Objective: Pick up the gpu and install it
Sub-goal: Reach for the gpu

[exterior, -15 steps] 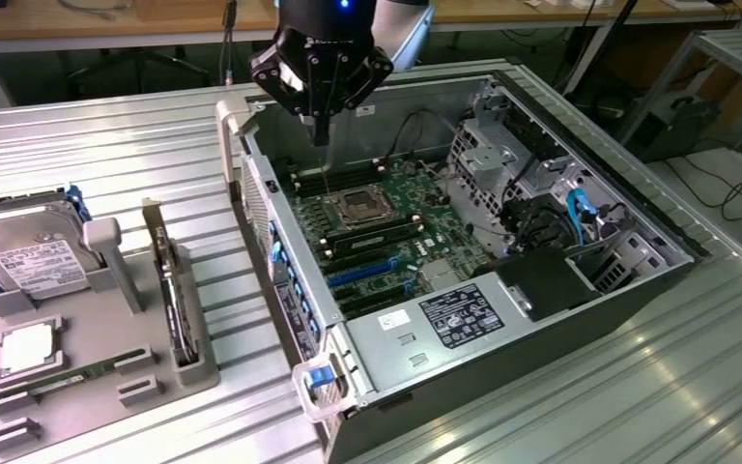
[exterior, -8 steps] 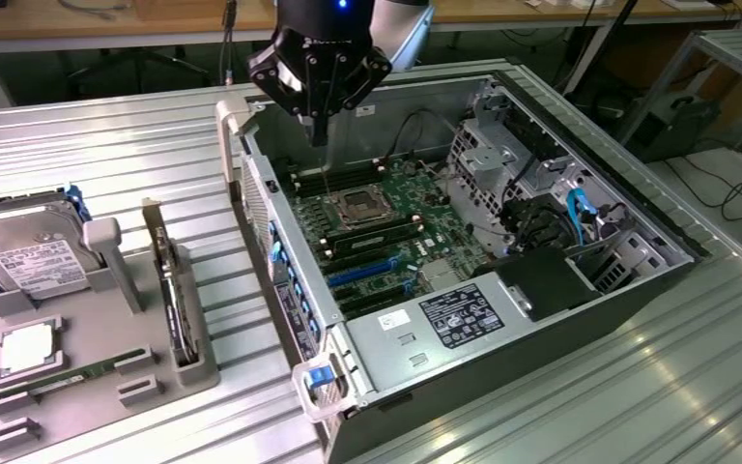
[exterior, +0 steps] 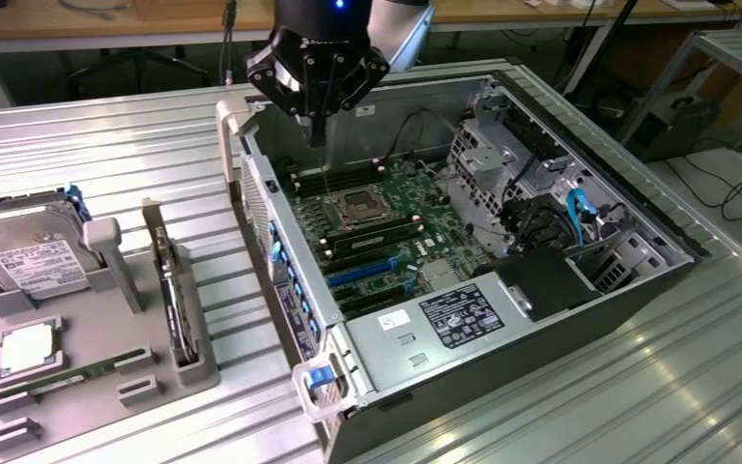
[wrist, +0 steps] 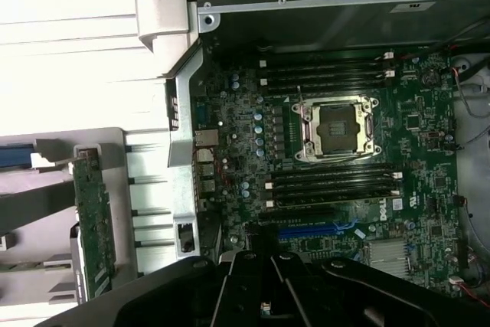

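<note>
One gpu (exterior: 173, 290) is what we see, standing on its long edge in a slot of the grey holder (exterior: 100, 387). From the exterior view it looks like a thin dark card seen almost edge-on, with a pale upright piece at its far end (we cannot tell whether that is its bracket or part of the holder). From the wrist view it shows as a narrow green strip of board dotted with tiny parts; we cannot make out a fan.

The hard drive (exterior: 30, 256) with its white label lies in the same holder, further to the exterior view's left. The holder sits on a ribbed metal table (exterior: 100, 145), just beside the open case (exterior: 629, 222).

Inside the case lies the green motherboard (exterior: 390, 227) with its square socket (exterior: 358, 205) bare.

The gripper (exterior: 317, 138) hangs over the case, above the motherboard near the socket, well apart from the gpu. Its fingers are pressed together and pinch nothing.
</note>
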You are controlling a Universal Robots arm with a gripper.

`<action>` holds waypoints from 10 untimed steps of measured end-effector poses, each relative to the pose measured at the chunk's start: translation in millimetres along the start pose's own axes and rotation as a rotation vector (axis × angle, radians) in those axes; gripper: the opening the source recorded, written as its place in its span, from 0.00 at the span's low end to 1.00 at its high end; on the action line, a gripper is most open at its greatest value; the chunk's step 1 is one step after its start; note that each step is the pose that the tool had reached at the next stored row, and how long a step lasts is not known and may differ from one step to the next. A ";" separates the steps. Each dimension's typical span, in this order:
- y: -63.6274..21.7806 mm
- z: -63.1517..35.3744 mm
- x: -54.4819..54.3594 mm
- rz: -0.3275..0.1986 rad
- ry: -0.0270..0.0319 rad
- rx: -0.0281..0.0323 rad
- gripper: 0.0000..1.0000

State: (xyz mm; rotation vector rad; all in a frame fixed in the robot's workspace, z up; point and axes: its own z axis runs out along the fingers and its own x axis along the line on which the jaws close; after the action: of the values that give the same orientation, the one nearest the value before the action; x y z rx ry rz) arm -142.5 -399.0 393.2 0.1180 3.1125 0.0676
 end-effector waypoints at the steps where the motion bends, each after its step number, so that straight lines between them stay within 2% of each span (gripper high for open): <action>1: 0.0 0.0 0.4 0.000 0.0000 0.0000 0.11; 10: -0.3 0.0 3.4 0.000 0.0000 -0.0001 0.11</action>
State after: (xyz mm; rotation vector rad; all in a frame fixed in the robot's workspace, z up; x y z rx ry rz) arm -145.9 -399.0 393.2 0.1180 3.1125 0.0677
